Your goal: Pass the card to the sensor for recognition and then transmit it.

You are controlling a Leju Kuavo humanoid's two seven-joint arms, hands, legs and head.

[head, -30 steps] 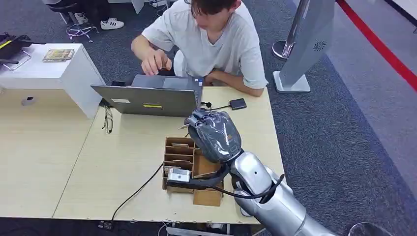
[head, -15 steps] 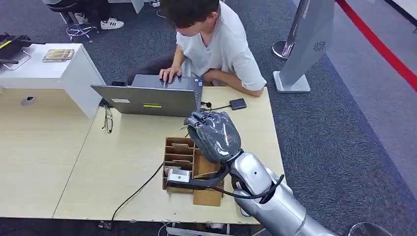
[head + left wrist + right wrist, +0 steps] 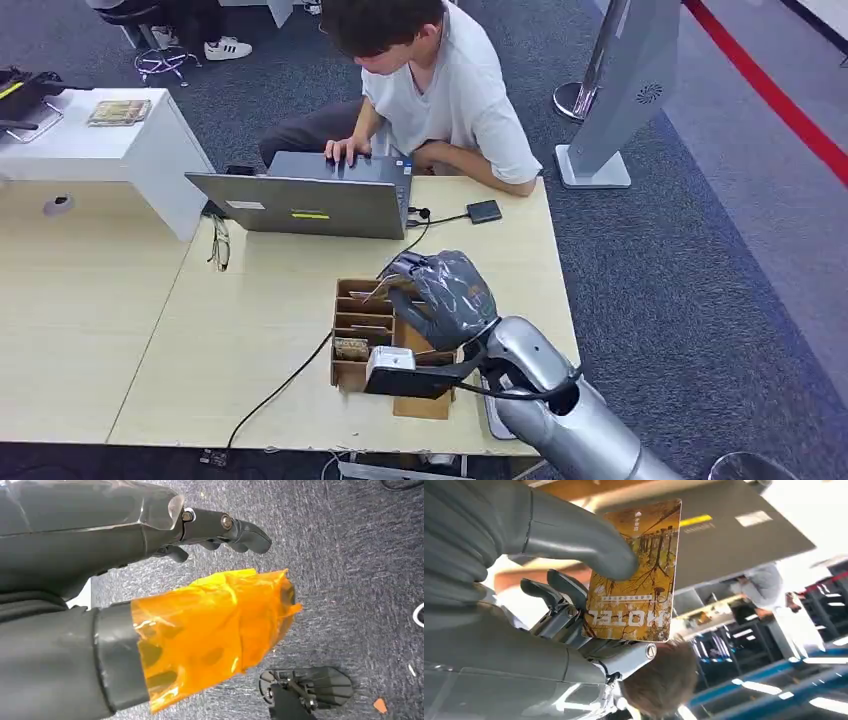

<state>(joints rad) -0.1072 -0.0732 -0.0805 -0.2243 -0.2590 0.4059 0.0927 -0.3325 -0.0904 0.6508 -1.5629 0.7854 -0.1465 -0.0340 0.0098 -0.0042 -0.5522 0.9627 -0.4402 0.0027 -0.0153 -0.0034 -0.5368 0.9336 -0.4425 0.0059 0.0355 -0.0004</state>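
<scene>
Pinching card [image 3: 636,575] between right hand [image 3: 549,600] thumb, fingers [image 3: 555,591]

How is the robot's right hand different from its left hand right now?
The right hand holds a yellow hotel card, pinched between thumb and fingers; the left hand holds nothing. The right hand is up over the wooden box on the table; the left hand hangs over grey carpet. The left hand's thumb is wrapped in orange film; the right thumb is bare grey. Both hands are grey.

Silver right arm reaches forward; its grey right hand [image 3: 574,615] pinches a yellow hotel card [image 3: 636,575] under the thumb.
</scene>
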